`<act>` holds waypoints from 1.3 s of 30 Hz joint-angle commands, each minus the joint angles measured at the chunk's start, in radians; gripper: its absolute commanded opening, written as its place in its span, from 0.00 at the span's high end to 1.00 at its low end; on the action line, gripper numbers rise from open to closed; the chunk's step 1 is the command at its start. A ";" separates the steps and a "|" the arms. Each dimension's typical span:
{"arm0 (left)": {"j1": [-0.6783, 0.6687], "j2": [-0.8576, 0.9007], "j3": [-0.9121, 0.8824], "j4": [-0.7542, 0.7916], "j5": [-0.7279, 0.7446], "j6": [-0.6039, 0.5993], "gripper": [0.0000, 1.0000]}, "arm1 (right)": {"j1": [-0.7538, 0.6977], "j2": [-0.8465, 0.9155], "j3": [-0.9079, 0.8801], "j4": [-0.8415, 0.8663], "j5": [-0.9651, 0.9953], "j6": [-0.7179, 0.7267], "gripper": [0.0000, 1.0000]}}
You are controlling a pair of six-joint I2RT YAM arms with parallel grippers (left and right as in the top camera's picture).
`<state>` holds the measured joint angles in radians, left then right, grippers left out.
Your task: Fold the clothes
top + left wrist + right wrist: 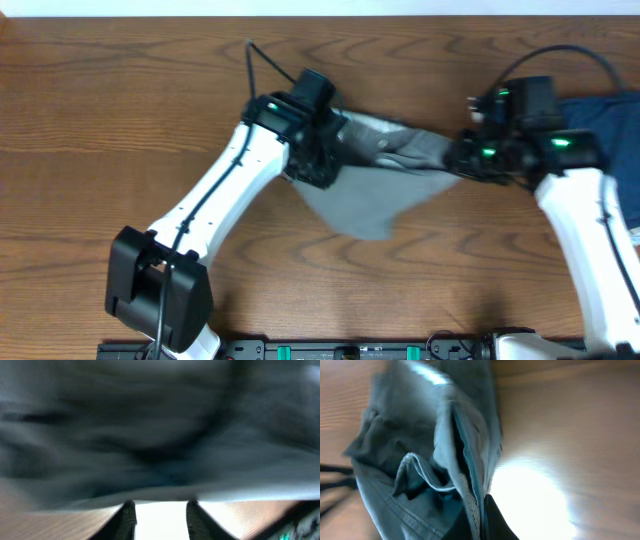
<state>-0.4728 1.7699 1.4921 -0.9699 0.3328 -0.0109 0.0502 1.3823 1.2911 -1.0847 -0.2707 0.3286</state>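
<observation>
The grey shorts [375, 195] hang from my right gripper, bunched and stretched over the middle of the wooden table, with a triangular flap pointing toward the front. My left gripper [322, 160] is over their left end. In the left wrist view its fingers [161, 506] stand apart with only bright table between them, and blurred grey cloth [160, 425] fills the view just past the tips. My right gripper [465, 155] is at the shorts' right end. In the right wrist view it [481, 512] is shut on the waistband edge [465, 465], whose pale lining shows.
A dark blue garment [605, 115] lies at the right edge of the table, behind my right arm. Bare wood table [120, 120] stretches to the left and front. A black rail [350, 350] runs along the front edge.
</observation>
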 commanded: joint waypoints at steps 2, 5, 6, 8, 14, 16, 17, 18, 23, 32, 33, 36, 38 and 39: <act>0.051 -0.025 0.032 0.043 -0.020 -0.180 0.52 | -0.071 -0.042 0.033 -0.102 0.194 -0.084 0.99; 0.058 -0.024 0.030 0.055 -0.017 -0.252 0.40 | -0.096 -0.042 0.032 -0.148 0.197 -0.102 0.99; 0.056 -0.024 0.029 0.053 -0.002 -0.254 0.40 | -0.099 -0.041 0.032 -0.152 0.197 -0.102 0.99; 0.050 -0.024 0.025 0.043 0.049 -0.254 0.39 | -0.102 -0.040 0.032 -0.148 0.200 -0.102 0.99; 0.026 -0.012 -0.016 0.012 0.066 -0.253 0.39 | -0.101 -0.040 0.032 -0.138 0.203 -0.102 0.99; 0.022 0.003 -0.034 0.012 0.066 -0.237 0.33 | -0.102 -0.040 0.032 -0.138 0.204 -0.102 0.99; 0.022 0.011 -0.043 0.012 0.066 -0.217 0.32 | -0.102 -0.040 0.032 -0.138 0.203 -0.102 0.99; 0.022 0.022 -0.056 0.012 0.066 -0.200 0.31 | -0.101 -0.040 0.032 -0.138 0.203 -0.102 0.99; 0.021 0.071 -0.097 0.015 0.067 -0.188 0.31 | -0.101 -0.040 0.032 -0.138 0.204 -0.102 0.99; -0.003 0.137 -0.097 0.052 0.094 -0.164 0.32 | -0.101 -0.040 0.032 -0.139 0.204 -0.102 0.99; -0.011 0.138 -0.097 0.052 0.094 -0.165 0.32 | -0.102 -0.040 0.032 -0.138 0.204 -0.102 0.99; -0.038 0.139 -0.097 0.060 0.094 -0.165 0.37 | -0.102 -0.040 0.032 -0.138 0.204 -0.102 0.99; -0.055 0.140 -0.097 0.072 0.093 -0.165 0.49 | -0.102 -0.040 0.032 -0.138 0.204 -0.102 0.99; -0.063 0.140 -0.097 0.079 0.093 -0.166 0.54 | -0.102 -0.040 0.032 -0.138 0.204 -0.102 0.99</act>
<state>-0.5148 1.9007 1.3983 -0.8978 0.4164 -0.1944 -0.0410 1.3403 1.3140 -1.2285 -0.0845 0.2432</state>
